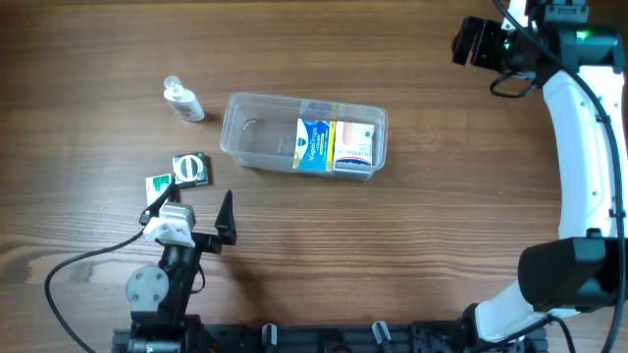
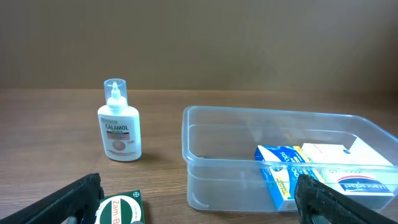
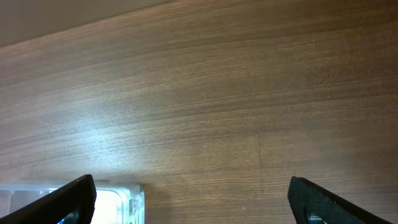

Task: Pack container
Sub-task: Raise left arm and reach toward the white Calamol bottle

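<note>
The container [image 1: 247, 139] sits on the wooden table [image 1: 412, 245] a little left of centre, long side running left to right. Its right half holds a blue box [image 1: 315, 144] and a white-and-orange box [image 1: 355, 144] standing side by side; its left half is bare. To its left, apart from it, stands a small Calamol bottle [image 1: 183, 100]. Nearer the left arm lie a green box [image 1: 191, 169] and a smaller green-and-white carton [image 1: 157, 184]. The left gripper [image 1: 194, 208] rests just beside these two, jaws spread wide and holding nothing. The right gripper [image 3: 191, 182] hangs far right of the container, also spread wide and holding nothing.
</note>
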`<state>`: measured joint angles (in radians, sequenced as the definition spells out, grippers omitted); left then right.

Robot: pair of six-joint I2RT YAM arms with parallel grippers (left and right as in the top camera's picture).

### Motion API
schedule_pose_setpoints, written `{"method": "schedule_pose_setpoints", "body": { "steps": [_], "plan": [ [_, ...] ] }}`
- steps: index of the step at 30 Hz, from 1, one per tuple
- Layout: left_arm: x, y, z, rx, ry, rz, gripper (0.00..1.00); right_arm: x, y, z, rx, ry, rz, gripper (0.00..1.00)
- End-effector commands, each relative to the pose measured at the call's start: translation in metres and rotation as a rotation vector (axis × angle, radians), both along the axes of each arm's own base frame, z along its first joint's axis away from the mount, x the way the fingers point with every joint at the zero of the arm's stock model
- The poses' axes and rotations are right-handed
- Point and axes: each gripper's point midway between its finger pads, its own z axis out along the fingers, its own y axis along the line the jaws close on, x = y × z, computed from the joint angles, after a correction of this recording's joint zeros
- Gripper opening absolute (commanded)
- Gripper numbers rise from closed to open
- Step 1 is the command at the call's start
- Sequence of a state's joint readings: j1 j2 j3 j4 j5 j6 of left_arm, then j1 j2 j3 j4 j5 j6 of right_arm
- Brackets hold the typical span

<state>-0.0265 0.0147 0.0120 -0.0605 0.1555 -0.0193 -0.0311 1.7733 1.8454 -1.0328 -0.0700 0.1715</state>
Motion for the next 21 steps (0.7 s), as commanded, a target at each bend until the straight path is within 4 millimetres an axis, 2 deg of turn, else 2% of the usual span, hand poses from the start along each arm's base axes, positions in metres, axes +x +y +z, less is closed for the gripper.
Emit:
{"method": "schedule_pose_setpoints", "body": {
  "steps": [1,11,15,18,20,21],
  "plan": [
    [0.000,-0.003,-0.002,0.014,0.000,-0.016,1.00,0.001,-0.001,0.004,0.004,-0.010,-0.011,1.00],
    [0.000,-0.003,-0.001,0.014,-0.006,-0.015,1.00,0.001,-0.001,0.004,0.005,-0.009,-0.011,1.00],
    [-0.001,-0.006,0.013,0.002,-0.052,-0.033,1.00,0.001,-0.001,0.004,0.004,-0.010,-0.011,1.00],
    [-0.006,0.005,0.040,-0.022,-0.051,0.029,1.00,0.001,-0.001,0.004,0.005,-0.009,-0.012,1.00],
    [-0.011,0.023,0.090,-0.021,-0.093,0.137,1.00,0.001,-0.001,0.004,0.005,-0.009,-0.011,1.00],
    [-0.014,0.027,0.110,-0.017,-0.121,0.155,1.00,0.001,-0.001,0.004,0.005,-0.010,-0.011,1.00]
  ]
}}
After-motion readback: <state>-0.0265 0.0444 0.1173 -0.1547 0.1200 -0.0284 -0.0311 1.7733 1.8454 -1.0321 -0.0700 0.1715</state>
